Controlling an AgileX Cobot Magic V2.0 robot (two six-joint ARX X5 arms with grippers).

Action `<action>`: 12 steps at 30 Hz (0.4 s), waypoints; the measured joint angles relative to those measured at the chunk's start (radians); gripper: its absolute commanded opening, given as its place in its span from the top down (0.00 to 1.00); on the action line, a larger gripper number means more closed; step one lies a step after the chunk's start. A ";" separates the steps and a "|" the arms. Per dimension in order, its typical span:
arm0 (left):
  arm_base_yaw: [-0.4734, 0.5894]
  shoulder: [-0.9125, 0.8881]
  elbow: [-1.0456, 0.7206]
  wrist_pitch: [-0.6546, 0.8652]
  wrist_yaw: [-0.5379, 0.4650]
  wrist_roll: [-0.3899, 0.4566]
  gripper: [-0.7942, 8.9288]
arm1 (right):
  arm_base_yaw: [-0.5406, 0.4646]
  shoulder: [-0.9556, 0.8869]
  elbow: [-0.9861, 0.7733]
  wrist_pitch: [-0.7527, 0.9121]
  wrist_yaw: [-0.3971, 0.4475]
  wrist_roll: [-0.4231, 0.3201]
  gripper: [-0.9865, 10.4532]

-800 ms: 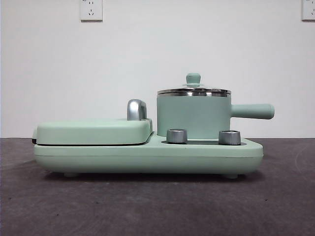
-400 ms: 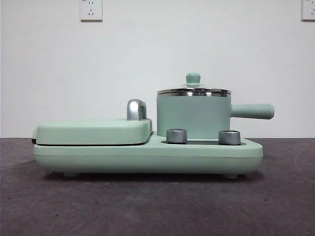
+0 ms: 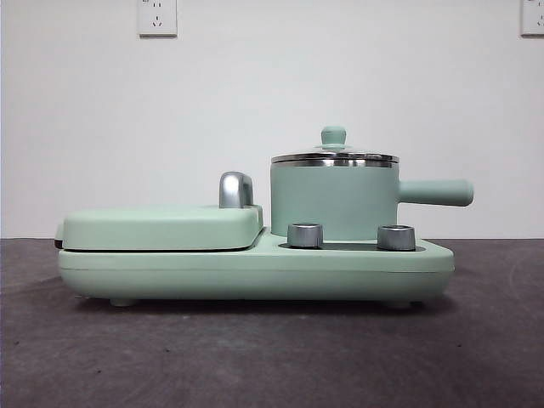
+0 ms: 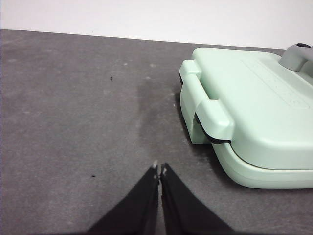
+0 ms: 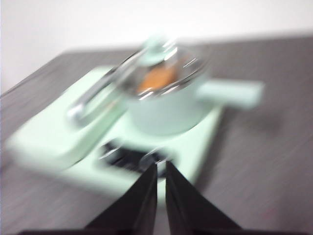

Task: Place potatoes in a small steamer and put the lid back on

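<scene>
The small mint green steamer (image 3: 334, 202) stands on the right side of the mint base, its side handle pointing right. The glass lid (image 3: 334, 156) with its green knob sits on the steamer's rim. In the blurred right wrist view the steamer (image 5: 168, 113) shows an orange-brown potato (image 5: 157, 78) inside, under the lid (image 5: 164, 58). My right gripper (image 5: 161, 165) is shut and empty, back from the steamer. My left gripper (image 4: 159, 169) is shut and empty above the bare table, beside the griddle's end. Neither gripper shows in the front view.
The flat mint griddle (image 3: 161, 227) with a chrome handle (image 3: 235, 189) takes the left of the base (image 3: 255, 272); it also shows in the left wrist view (image 4: 254, 112). Two steel knobs (image 3: 305, 235) sit in front of the steamer. Dark grey table (image 3: 272, 357) all round.
</scene>
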 measured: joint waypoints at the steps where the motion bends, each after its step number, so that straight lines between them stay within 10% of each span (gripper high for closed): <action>1: 0.000 0.000 0.000 0.000 0.000 0.000 0.91 | -0.029 -0.029 -0.064 0.085 0.017 -0.019 0.89; 12: 0.000 0.000 0.000 0.000 0.000 0.000 0.91 | -0.179 -0.251 -0.417 0.286 0.199 -0.104 0.89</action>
